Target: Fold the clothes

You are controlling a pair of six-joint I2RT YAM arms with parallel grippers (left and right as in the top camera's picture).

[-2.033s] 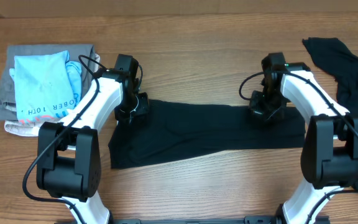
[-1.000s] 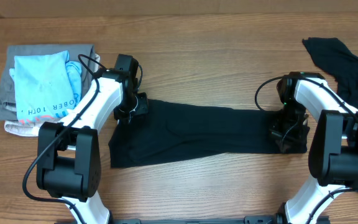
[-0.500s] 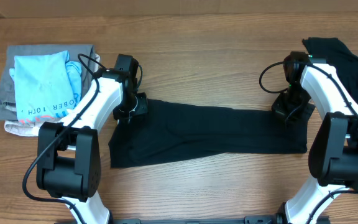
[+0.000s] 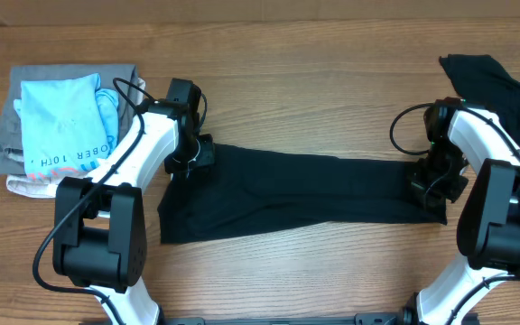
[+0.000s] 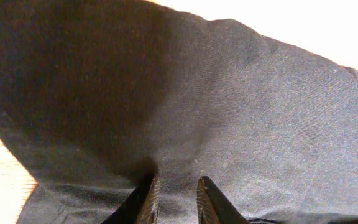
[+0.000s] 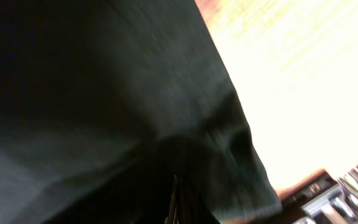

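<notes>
One black garment lay folded into a long strip; left hand stayed part open at its corner, right hand clenched shut atop it; second black heap waited unfolded

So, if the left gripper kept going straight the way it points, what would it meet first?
The black garment: the tips of the left gripper are down in its cloth, part open.

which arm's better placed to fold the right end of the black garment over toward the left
Right. The right gripper rests on the right end of the black garment; the left gripper is part open at its far left corner, not holding it.
</notes>
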